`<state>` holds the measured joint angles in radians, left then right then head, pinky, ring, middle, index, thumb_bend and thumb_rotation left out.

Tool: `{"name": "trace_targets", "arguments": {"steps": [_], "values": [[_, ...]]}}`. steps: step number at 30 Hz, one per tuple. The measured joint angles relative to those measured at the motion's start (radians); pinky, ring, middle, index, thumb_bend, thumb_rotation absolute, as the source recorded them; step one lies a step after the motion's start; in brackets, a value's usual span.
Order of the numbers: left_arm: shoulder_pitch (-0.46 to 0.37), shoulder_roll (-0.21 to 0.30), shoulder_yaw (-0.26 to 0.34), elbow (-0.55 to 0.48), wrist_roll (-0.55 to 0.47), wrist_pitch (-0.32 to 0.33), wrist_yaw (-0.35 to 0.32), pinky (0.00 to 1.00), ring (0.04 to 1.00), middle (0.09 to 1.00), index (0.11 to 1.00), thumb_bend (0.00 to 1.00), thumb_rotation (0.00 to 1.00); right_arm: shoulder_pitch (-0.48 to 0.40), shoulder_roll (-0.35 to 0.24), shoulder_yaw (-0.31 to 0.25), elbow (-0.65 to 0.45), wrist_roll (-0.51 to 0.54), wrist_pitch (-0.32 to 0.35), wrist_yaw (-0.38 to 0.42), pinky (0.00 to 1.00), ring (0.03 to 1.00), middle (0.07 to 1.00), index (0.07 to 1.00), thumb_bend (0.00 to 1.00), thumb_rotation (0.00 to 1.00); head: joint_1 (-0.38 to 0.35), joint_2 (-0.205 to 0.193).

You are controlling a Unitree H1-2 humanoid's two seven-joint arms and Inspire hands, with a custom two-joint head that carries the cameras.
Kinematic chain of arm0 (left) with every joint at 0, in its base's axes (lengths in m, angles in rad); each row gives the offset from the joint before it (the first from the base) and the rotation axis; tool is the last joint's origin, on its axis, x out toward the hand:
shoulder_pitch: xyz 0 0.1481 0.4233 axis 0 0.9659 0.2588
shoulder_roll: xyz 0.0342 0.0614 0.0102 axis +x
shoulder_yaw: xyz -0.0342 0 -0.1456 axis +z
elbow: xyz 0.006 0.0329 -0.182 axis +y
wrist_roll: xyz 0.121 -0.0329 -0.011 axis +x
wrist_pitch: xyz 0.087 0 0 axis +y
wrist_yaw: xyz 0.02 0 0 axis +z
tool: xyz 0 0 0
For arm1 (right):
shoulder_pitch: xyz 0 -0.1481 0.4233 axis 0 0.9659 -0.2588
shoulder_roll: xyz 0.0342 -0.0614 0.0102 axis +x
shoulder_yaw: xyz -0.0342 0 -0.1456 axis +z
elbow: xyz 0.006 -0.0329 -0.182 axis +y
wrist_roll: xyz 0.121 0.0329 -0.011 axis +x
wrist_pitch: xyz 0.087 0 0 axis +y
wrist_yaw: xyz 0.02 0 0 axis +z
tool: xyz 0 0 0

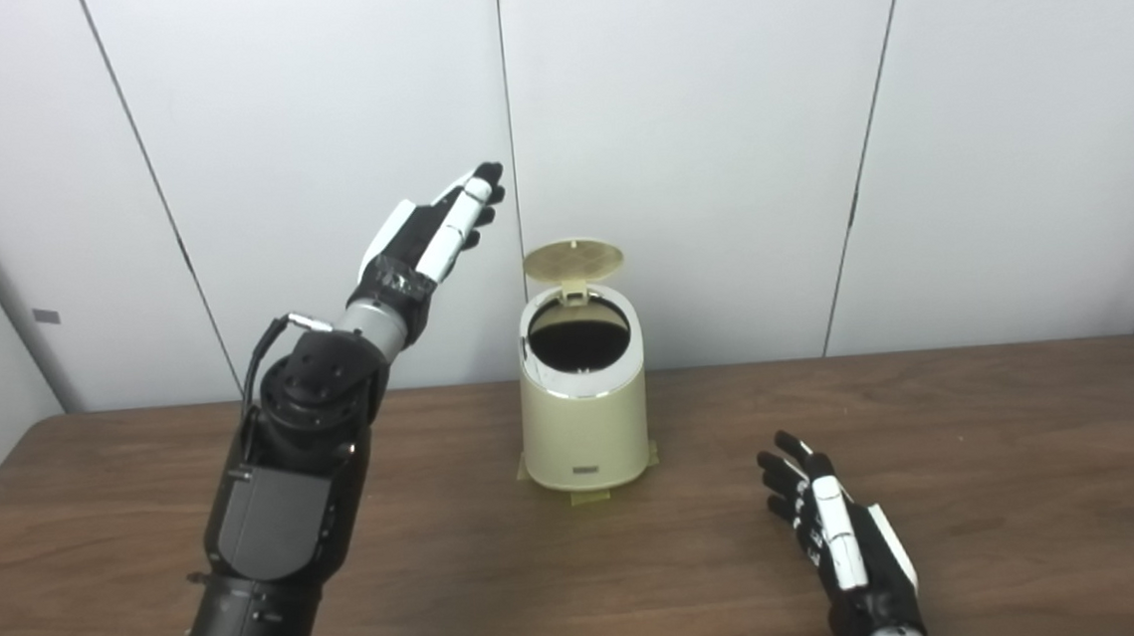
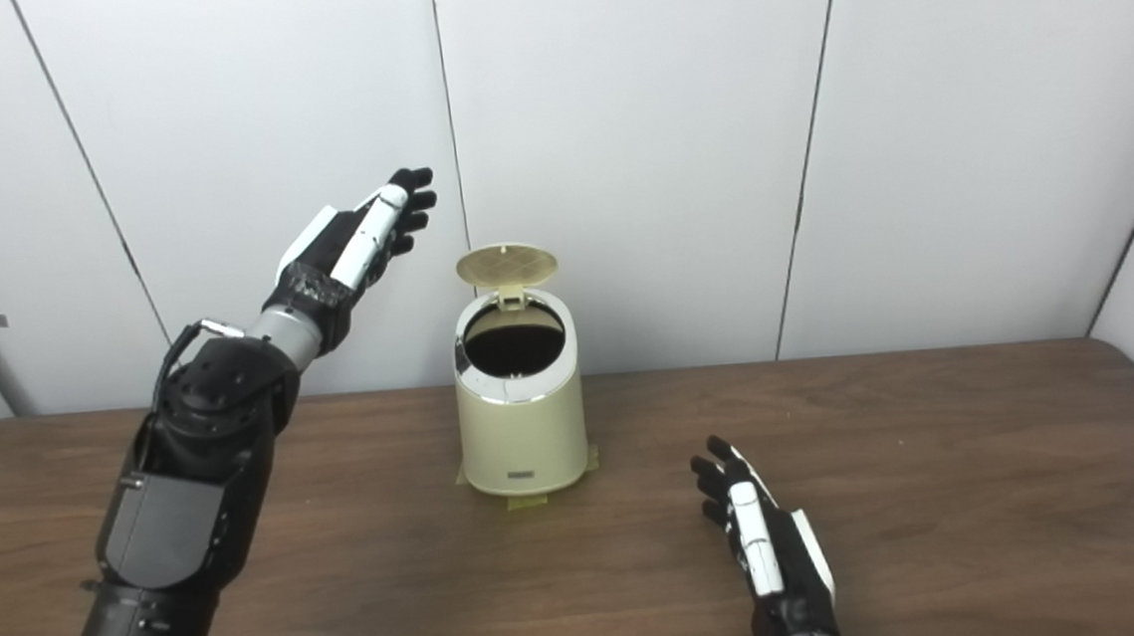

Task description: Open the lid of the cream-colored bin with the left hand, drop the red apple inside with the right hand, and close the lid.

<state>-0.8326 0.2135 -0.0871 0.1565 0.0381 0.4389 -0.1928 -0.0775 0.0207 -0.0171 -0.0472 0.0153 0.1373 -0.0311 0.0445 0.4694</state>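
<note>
The cream-coloured cylindrical plastic bin is found standing upright at the centre of the dark brown wood-grain bench, near its far edge. Its round ribbed lid is raised on the rear hinge at 12 o'clock, exposing a dark interior whose contents cannot be made out. Yellowish tape tabs are seen at the foot of the bin. A small dark label is noted low on the front wall; its writing is too small to be read.

The black-and-white left hand is held high in the air at 10 o'clock from the bin, clear of the lid, its fingers straight, slightly apart and clamped on nothing. The black-and-white right hand is held low over the bench at 4 o'clock from the bin, well apart from it, fingers extended, slightly spread and empty.

The red apple is not seen in either view.

In the right eye view more bench is shown to the right of the bin; a small grey tag at the left of the back wall is shown whole in both views.

The room is enclosed by plain white wall panels divided by dark vertical seams.
</note>
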Motion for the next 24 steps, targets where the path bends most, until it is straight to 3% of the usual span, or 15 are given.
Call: {"name": "trace_targets", "arguments": {"steps": [10, 13, 15, 19, 24], "values": [[-0.033, 0.006, -0.068, 0.075, 0.078, -0.061, -0.014, 0.98, 0.981, 0.943, 0.936, 0.42, 1.00, 0.006, -0.002, 0.021, -0.018, -0.052, 0.015, -0.012, 0.96, 0.911, 0.851, 0.949, 0.46, 1.00, 0.000, 0.012], [-0.043, 0.030, -0.142, 0.091, 0.155, -0.094, -0.024, 0.97, 0.950, 0.912, 0.899, 0.43, 1.00, 0.007, -0.019, 0.043, -0.020, -0.112, 0.013, -0.021, 0.99, 0.906, 0.844, 0.951, 0.46, 1.00, 0.008, 0.017], [-0.059, 0.049, -0.189, 0.113, 0.216, -0.133, -0.032, 0.91, 0.919, 0.898, 0.880, 0.43, 1.00, 0.008, -0.030, 0.052, -0.023, -0.136, 0.014, -0.021, 1.00, 0.907, 0.838, 0.946, 0.46, 1.00, 0.011, 0.020], [-0.091, 0.098, -0.292, 0.115, 0.394, -0.169, -0.034, 0.86, 0.869, 0.861, 0.825, 0.47, 1.00, 0.011, -0.031, 0.055, -0.033, -0.154, 0.019, -0.021, 1.00, 0.903, 0.834, 0.942, 0.47, 1.00, 0.008, 0.020], [-0.111, 0.103, -0.317, 0.154, 0.501, -0.265, -0.008, 0.88, 0.858, 0.839, 0.798, 0.50, 1.00, 0.014, -0.031, 0.059, -0.046, -0.174, 0.037, -0.022, 1.00, 0.906, 0.834, 0.951, 0.47, 1.00, 0.003, 0.018]]}}
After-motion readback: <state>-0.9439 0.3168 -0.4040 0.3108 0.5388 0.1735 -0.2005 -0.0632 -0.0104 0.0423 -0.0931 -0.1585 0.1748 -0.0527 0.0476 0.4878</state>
